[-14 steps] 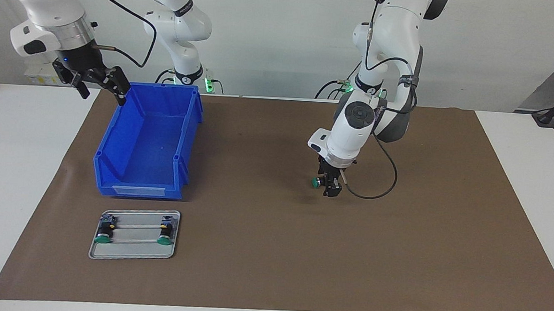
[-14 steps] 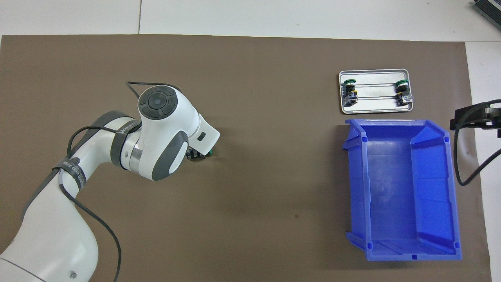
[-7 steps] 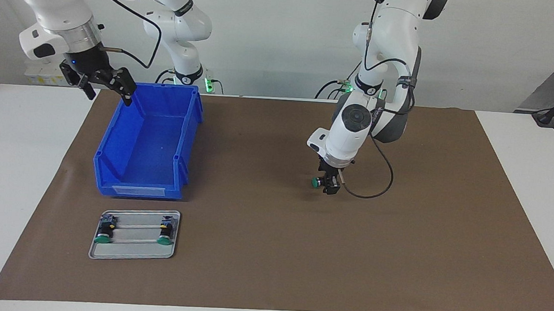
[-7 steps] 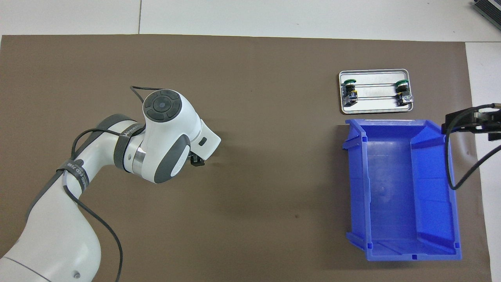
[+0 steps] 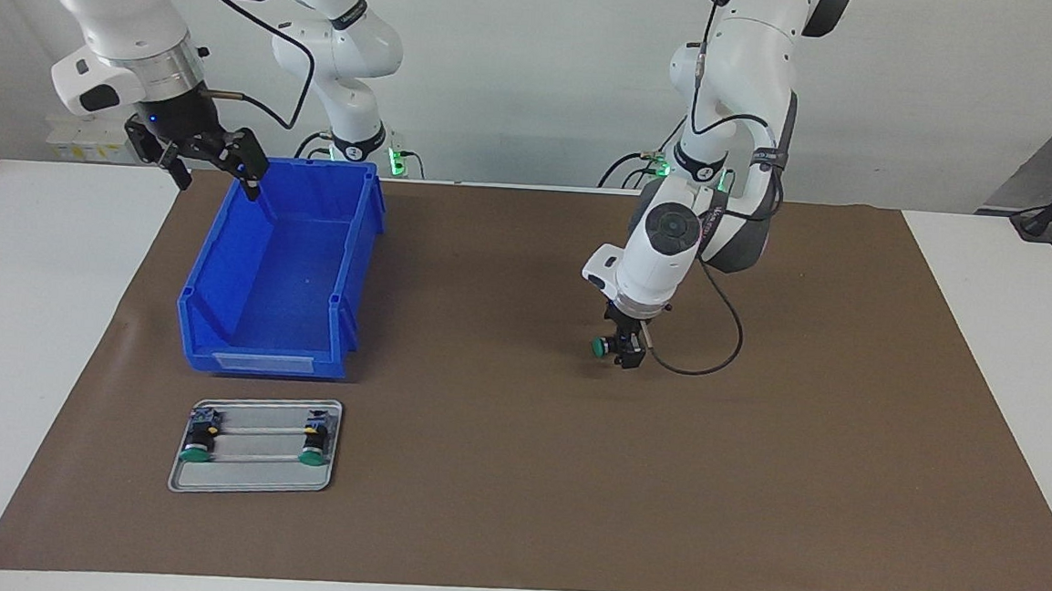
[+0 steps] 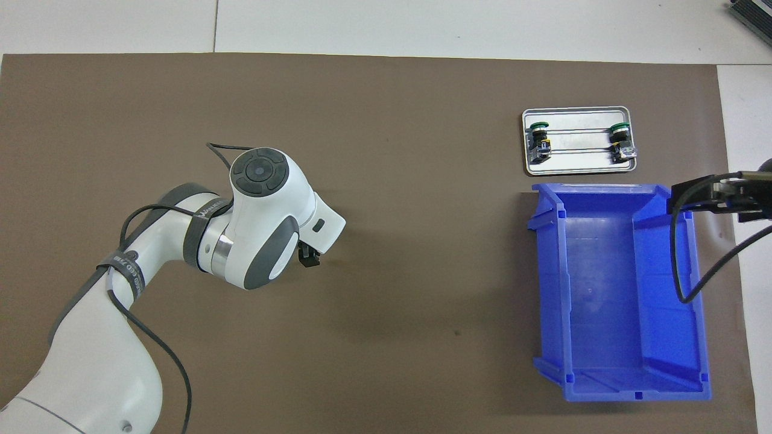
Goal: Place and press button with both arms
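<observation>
A button (image 5: 598,346) with a green cap lies on its side, low over or on the brown mat (image 5: 515,478) near the table's middle. Its black body sits at my left gripper (image 5: 627,351), which points down right at it; whether it grips the body does not show. In the overhead view the left wrist covers the button and only a black tip of the left gripper (image 6: 309,260) shows. My right gripper (image 5: 214,171) hangs open and empty over the blue bin's corner at the right arm's end, and the right gripper (image 6: 718,198) also shows from overhead.
A blue bin (image 5: 355,258) stands empty toward the right arm's end, its wall (image 6: 699,289) seen from overhead. Farther from the robots, a metal tray (image 5: 252,482) holds two more green-capped buttons (image 5: 197,446) (image 5: 313,448). From overhead the tray (image 6: 578,169) lies beside the bin.
The right gripper has moved from outside the bin to over its corner. The left arm's wrist has shifted slightly while the button stayed where it was.
</observation>
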You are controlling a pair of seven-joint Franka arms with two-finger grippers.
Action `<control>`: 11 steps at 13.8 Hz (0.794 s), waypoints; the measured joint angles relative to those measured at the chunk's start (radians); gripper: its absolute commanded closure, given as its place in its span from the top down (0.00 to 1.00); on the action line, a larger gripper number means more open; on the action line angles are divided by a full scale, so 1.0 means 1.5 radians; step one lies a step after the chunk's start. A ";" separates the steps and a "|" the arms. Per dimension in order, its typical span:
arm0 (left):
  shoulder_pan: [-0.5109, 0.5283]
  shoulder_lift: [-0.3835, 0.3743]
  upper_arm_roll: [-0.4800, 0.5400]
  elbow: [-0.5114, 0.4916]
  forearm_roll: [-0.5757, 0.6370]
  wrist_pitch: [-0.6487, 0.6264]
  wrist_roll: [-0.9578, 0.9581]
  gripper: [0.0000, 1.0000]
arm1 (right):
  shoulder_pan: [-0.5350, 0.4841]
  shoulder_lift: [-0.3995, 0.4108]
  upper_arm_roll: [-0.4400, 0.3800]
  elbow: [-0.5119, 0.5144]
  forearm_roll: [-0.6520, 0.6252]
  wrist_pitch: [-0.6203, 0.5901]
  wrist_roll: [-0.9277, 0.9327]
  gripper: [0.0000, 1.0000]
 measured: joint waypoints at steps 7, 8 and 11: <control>-0.012 -0.007 0.003 -0.006 0.000 0.000 -0.052 0.95 | 0.000 -0.001 0.000 -0.002 -0.001 0.000 0.000 1.00; -0.012 -0.008 0.004 -0.006 0.000 0.001 -0.056 0.95 | 0.000 -0.001 0.000 -0.002 -0.001 0.000 0.000 1.00; -0.012 -0.009 0.008 -0.007 0.000 0.016 -0.060 0.95 | 0.000 -0.001 0.000 -0.002 -0.001 0.000 0.000 1.00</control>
